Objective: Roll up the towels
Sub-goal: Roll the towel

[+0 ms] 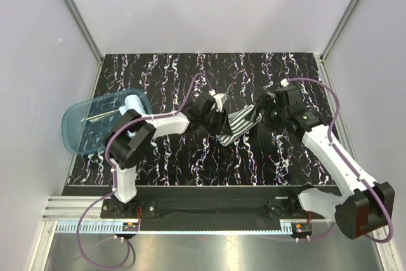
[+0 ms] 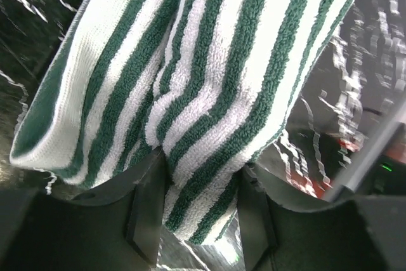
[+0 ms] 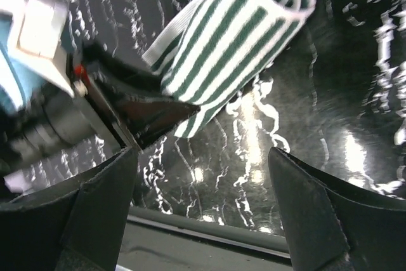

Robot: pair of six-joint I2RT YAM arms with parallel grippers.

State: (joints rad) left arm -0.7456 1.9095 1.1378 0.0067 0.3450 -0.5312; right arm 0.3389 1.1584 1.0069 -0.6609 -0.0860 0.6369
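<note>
Left wrist view: the left claw is opening on the striped towel. A fold of the cloth sits between its two fingers, and the rest spreads away from them above the dark table. In the right wrist view the right claw is released, its fingers wide apart with nothing between them. The towel bends in a loose loop just in front of it. From the top, the towel is at the middle of the table, between the two claws. The tub stands at the left edge. I cannot surely find the blue towel. I judge the rolling is only begun. To do it well, the right claw should pin the free end flat while the left claw turns the cloth tightly and evenly, so that the loop does not open.
</note>
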